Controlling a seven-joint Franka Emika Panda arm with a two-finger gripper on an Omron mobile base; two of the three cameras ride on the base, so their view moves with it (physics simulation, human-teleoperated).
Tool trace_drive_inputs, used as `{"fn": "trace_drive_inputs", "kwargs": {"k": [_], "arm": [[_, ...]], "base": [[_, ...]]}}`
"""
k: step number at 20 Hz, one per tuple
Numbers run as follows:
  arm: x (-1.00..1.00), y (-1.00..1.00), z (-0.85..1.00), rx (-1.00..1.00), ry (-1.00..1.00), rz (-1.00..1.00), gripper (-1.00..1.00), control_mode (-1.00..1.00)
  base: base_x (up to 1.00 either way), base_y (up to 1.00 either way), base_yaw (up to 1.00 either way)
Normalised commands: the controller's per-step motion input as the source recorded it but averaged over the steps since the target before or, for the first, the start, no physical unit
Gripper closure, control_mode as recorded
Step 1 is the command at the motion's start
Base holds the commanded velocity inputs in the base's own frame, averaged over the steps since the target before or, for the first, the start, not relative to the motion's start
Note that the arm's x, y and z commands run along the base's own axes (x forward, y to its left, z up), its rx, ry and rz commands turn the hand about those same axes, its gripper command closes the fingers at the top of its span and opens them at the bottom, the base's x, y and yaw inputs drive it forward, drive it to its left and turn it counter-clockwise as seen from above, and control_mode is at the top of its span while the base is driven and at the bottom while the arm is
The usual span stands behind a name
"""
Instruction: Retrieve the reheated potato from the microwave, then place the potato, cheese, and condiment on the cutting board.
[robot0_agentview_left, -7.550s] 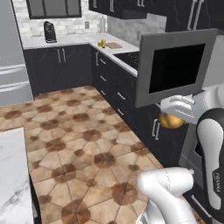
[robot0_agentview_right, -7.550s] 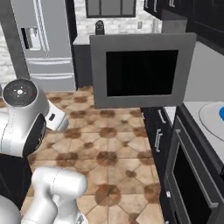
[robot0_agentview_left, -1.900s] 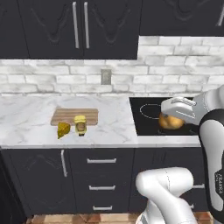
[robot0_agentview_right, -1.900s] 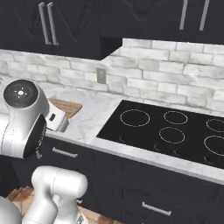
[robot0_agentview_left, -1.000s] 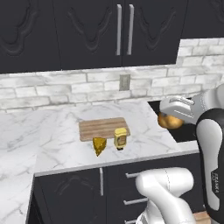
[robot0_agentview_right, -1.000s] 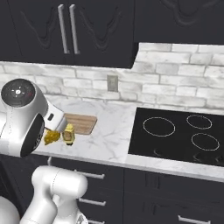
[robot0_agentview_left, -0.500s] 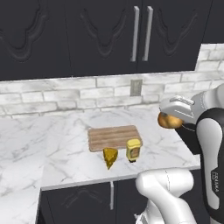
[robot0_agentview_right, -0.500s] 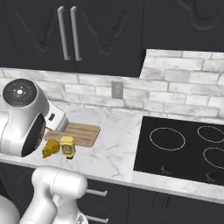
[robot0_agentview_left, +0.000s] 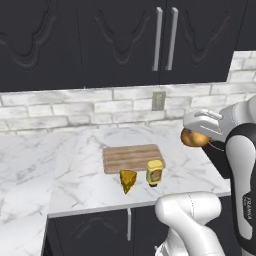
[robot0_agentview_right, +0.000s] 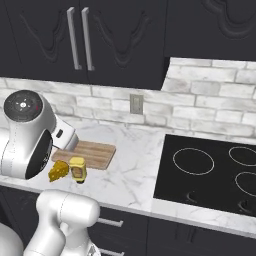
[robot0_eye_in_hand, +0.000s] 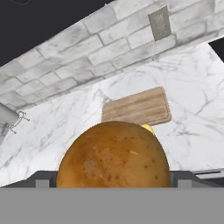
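One potato (robot0_agentview_left: 194, 138) sits in the gripper (robot0_agentview_left: 196, 133), the jaws spread wide around it, held above the right end of the counter (robot0_agentview_left: 60, 170) and clear of the surface. In the hand view the potato (robot0_eye_in_hand: 113, 159) looks roundish, a little wider than tall, so no clear long axis or pointing end can be told.

Three task things lie on the marble to the potato's left. The board (robot0_agentview_left: 133, 157) lies flat with its long side along the wall, bare on top. Just in front of its near edge stand the cheese (robot0_agentview_left: 128, 180) and the bottle (robot0_agentview_left: 155, 172), side by side and near the counter's front edge, both off the board. The cheese wedge tapers toward the front edge; the bottle stands upside down, cap down. From the right base view the same pair shows, cheese (robot0_agentview_right: 59, 170) left of bottle (robot0_agentview_right: 77, 168), with the board (robot0_agentview_right: 86, 153) behind them and partly hidden by the arm.

Open marble stretches left of the board and between the board and the cooktop (robot0_agentview_right: 210, 172). An outlet (robot0_agentview_left: 159, 100) sits on the brick wall behind. The bottle's dark label is too small to read, and no other writing is legible on the counter things.
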Motion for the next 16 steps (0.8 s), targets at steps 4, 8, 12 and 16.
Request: {"fn": "trace_drive_inputs", "kwargs": {"k": [4,8,12,16], "arm": [[0.00,0.00,0.00,0.00,0.00,0.00,1.00,1.00],[0.00,0.00,0.00,0.00,0.00,0.00,1.00,1.00],[0.00,0.00,0.00,0.00,0.00,0.00,1.00,1.00],[0.00,0.00,0.00,0.00,0.00,0.00,1.00,1.00]], "base": [[0.53,0.46,0.00],[0.06,0.44,0.00],[-0.02,0.49,0.00],[0.00,0.43,0.00]]}}
